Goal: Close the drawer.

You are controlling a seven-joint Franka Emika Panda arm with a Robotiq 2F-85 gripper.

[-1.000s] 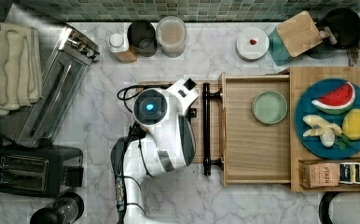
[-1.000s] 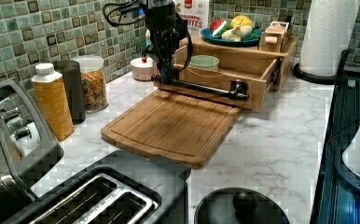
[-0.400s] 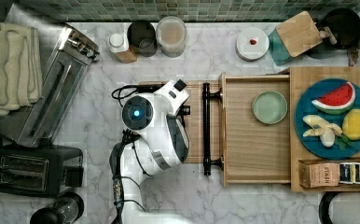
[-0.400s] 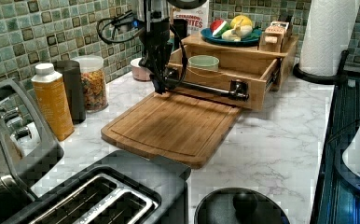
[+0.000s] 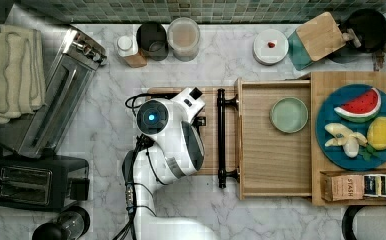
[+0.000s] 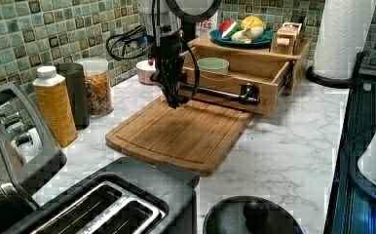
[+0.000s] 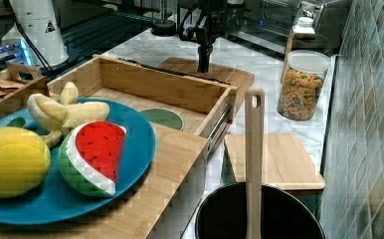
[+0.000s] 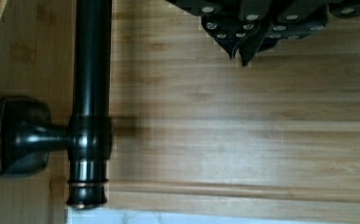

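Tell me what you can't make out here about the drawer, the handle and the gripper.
- Gripper: cut off by the wrist view's edge; arm covers it in the top view.
- Handle: one end out of frame in the wrist view.
- Drawer: inner end hidden under the cabinet top in the top view.

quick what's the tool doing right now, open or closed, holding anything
Tool: closed, holding nothing, over the cutting board beside the drawer's handle, not touching it.
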